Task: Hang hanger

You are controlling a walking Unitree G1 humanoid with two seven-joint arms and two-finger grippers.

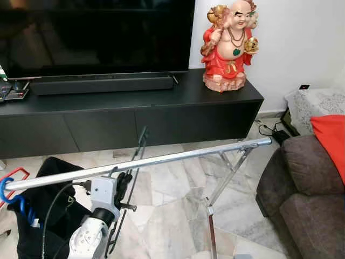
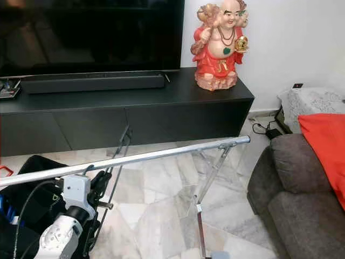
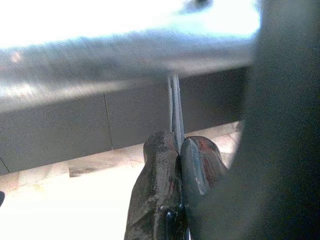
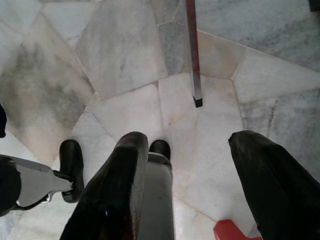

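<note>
A silver rack rail (image 1: 188,155) slopes across in front of me, from low on my left to high on my right. My left gripper (image 1: 124,183) is just under it, shut on a thin dark hanger (image 1: 141,145) that shows edge-on and slants down behind the rail. The left wrist view shows the fingertips (image 3: 162,150) pinched on the hanger's wire (image 3: 175,105), with the rail (image 3: 100,55) close above. The hanger's hook sits at the rail; whether it rests on it I cannot tell. My right gripper (image 4: 187,142) hangs open over the marble floor, holding nothing.
A blue hanger hook (image 1: 11,197) with a black garment (image 1: 38,216) hangs at the rail's left end. The rack's leg (image 1: 211,226) stands on the floor. A black TV console (image 1: 161,108) with a red statue (image 1: 229,43) is ahead; a brown sofa (image 1: 302,194) is right.
</note>
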